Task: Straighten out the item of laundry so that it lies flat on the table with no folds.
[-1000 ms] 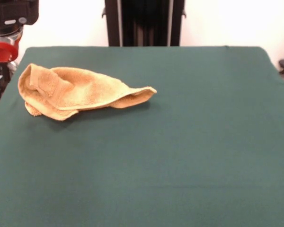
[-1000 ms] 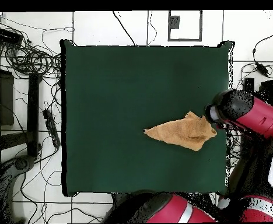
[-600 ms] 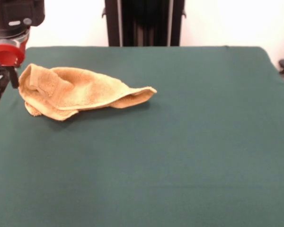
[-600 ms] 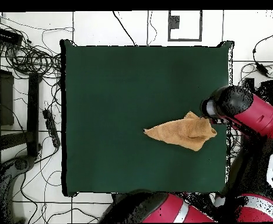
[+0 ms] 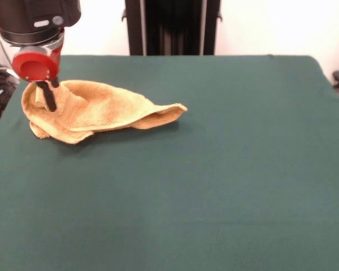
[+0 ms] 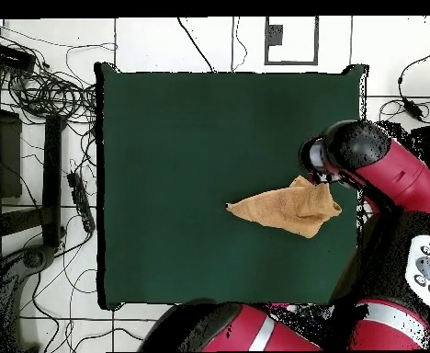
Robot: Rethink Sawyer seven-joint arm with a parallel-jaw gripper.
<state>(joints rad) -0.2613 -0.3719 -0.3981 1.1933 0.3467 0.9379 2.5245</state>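
Front view: the towel (image 5: 87, 110) is seen crumpled and folded over on itself near one side edge of the table (image 5: 214, 169), with a pointed flap drawn out toward the table's middle and a bunched, doubled-over lump at the other end. A raised lip is seen along the flap, so part of it is lifted off the cloth. No stripe bands or tag can be made out.

The gripper (image 5: 48, 96) is placed over the bunched end, hanging below the red ring of the arm's wrist. Thin dark fingers are seen in front of the bunched fabric; whether they are apart or together cannot be told, and whether fabric is touched or caught cannot be confirmed either.

In the overhead view the towel (image 6: 288, 208) is shown as a rough wedge close to one side edge, its point aimed inward, with the arm's head over its wide end.

Progress is judged as early: nothing is flattened, and the square outline is not recovered at all. Still left, as judged: a corner or edge at the bunched end is to be taken, the layers are to be pulled apart, the fold is to be opened, and the cloth is to be spread flat with no overlaps. Plenty of bare table is available inward for spreading.
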